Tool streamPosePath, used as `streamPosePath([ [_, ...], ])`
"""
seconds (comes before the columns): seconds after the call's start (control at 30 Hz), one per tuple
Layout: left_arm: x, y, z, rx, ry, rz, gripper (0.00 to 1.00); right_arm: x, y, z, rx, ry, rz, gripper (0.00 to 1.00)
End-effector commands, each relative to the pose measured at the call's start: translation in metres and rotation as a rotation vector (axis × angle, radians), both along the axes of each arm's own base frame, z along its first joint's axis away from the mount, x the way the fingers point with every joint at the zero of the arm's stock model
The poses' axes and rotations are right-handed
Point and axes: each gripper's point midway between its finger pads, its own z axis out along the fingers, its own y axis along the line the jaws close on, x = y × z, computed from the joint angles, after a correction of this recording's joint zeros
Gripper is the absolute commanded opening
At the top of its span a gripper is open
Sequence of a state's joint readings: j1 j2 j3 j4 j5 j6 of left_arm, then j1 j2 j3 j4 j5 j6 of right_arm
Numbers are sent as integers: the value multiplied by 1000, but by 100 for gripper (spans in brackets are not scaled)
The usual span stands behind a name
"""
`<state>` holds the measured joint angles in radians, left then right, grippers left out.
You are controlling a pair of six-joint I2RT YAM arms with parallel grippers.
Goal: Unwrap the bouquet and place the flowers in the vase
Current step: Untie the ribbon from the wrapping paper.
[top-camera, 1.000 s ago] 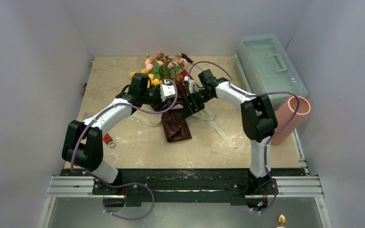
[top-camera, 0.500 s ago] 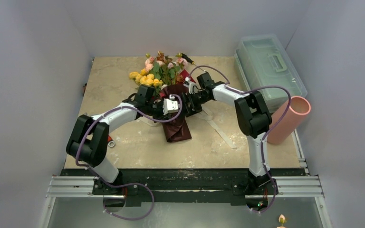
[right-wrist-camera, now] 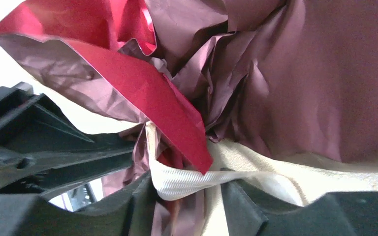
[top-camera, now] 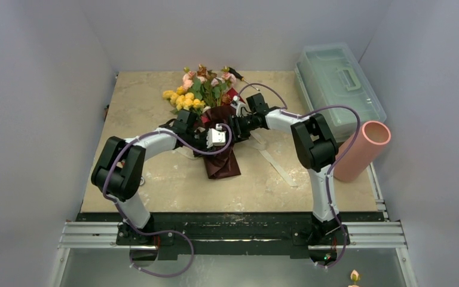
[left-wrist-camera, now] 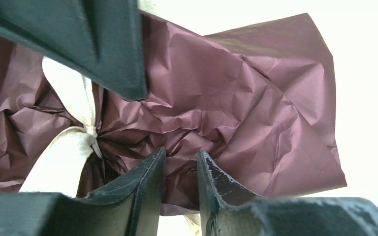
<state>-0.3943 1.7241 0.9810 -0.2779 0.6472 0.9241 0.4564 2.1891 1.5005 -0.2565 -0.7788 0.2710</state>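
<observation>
Untying the bouquet [top-camera: 221, 161] at its waist: right gripper [right-wrist-camera: 187, 204] half open astride the cream ribbon [right-wrist-camera: 187, 179], not visibly clamped; left gripper [left-wrist-camera: 179, 184] at a mere slit over the dark red paper [left-wrist-camera: 236, 98] just beyond its tips, impossible to tell whether pinching a fold. Next, probably close on the ribbon and pull it loose, bracing the paper. Leave the flowers [top-camera: 203, 89], just past the 2 grippers' tips, and the vase [top-camera: 367, 149], well off the right jaws' outer side, for later.
</observation>
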Motion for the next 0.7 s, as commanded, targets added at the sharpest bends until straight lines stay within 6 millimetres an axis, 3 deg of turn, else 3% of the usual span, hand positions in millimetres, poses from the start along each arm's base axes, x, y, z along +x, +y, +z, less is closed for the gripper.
streamPosePath([
  [0.0,14,-15,30,-82,0,52,33,3,-12,-38,-132,-74,0,43],
  [0.2,33,-29,90,-217,-42,143,36,-3,-24,-49,-186,-116,18,1],
  [0.3,53,-27,110,-267,-73,208,37,-1,-23,-47,-189,-133,15,0],
  [0.43,74,-27,116,-259,-141,214,42,4,-23,-42,-189,-159,11,0],
  [0.67,78,-26,93,-142,-224,47,48,6,-20,-38,-185,-161,16,0],
])
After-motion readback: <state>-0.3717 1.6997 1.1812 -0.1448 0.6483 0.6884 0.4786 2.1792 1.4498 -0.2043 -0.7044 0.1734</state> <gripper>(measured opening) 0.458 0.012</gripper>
